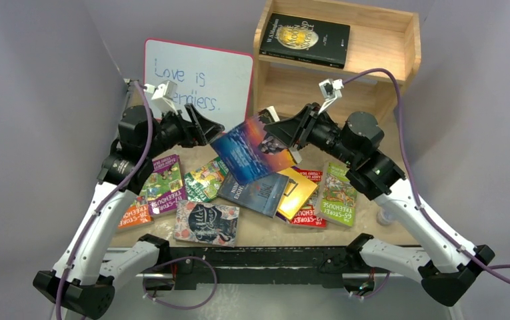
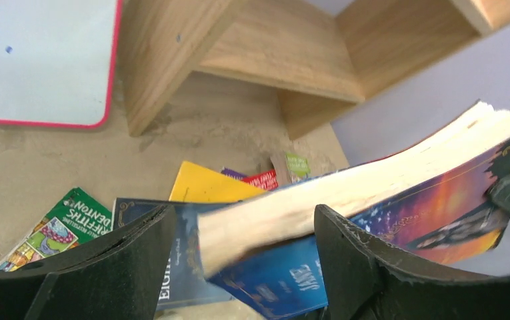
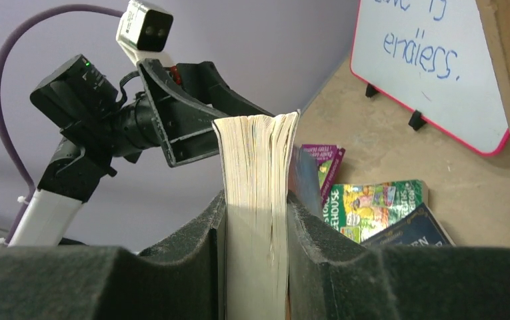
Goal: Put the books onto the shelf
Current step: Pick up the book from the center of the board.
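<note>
On a tan table (image 1: 399,143) between purple walls (image 1: 32,80), with loose books (image 1: 207,223) and a whiteboard (image 1: 195,80), the right gripper (image 3: 255,233) clamps a blue book (image 1: 252,150) before the shelf (image 1: 372,80), the left gripper (image 2: 245,247) spread wide around its edge.

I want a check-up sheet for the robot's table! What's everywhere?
Surface: sandy beige tabletop, scuffed.
Job's things: blue-and-orange paperback held in the air; dark book with a gold moon lying on the top tier of the light wooden shelf; other bright paperbacks, including a floral one, scattered flat on the table.
Clutter: pink-edged whiteboard with blue writing, standing beside the shelf.
Grippers: right gripper clamped on the raised book's page edge; left gripper open, fingers either side of the same book.
Cables: purple cables on both arms.
Surroundings: plain lilac walls.
</note>
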You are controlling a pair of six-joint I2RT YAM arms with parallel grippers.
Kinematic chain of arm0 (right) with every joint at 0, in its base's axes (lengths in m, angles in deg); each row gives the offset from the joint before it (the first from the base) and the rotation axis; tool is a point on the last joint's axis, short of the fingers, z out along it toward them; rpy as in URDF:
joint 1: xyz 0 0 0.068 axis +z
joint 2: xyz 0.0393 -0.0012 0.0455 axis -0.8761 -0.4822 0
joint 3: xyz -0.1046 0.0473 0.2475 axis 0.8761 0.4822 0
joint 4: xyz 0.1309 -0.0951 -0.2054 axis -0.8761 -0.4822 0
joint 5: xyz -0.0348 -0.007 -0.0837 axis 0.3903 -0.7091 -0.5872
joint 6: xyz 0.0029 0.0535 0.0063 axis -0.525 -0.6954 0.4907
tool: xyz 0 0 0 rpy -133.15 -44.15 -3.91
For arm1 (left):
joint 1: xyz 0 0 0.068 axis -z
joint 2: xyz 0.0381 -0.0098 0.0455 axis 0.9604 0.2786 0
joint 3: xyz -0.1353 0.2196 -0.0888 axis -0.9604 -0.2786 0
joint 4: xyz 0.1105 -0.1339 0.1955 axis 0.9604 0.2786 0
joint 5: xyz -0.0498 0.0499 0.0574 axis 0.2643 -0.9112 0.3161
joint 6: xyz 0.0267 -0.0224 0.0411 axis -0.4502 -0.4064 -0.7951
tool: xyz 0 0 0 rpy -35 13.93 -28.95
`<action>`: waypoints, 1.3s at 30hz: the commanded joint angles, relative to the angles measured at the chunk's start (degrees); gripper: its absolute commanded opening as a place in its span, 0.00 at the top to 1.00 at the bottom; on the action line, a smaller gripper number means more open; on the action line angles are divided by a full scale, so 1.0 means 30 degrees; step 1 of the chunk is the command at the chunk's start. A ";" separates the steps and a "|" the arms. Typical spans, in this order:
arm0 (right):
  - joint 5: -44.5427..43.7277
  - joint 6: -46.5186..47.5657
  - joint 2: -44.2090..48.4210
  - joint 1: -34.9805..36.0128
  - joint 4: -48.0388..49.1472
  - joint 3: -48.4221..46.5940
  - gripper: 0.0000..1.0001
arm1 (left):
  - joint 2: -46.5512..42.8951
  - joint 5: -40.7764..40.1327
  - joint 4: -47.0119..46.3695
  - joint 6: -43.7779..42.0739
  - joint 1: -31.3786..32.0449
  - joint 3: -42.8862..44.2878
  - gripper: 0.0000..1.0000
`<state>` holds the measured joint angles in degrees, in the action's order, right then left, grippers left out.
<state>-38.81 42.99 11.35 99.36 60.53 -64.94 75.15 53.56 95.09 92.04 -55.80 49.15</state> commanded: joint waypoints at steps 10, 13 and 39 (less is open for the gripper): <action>-0.2852 -0.4375 -0.0100 -0.0603 -0.0913 -0.2105 1.00 | -0.2644 -0.3146 -0.1464 0.3988 -0.0478 -0.3402 0.25; -0.3678 -0.5171 0.0090 -0.0714 -0.0629 -0.1627 1.00 | -0.3775 -0.4170 -0.0823 0.4666 -0.0478 -0.3764 0.25; -0.2312 -1.4464 -0.1266 -0.0716 0.6570 -0.2370 1.00 | -0.4642 0.4002 -1.9799 1.5969 -0.0441 -1.2362 0.21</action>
<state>-47.34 8.43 4.53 97.03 64.68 -67.43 61.73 61.64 51.51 132.14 -57.29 14.27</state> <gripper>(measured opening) 0.328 0.788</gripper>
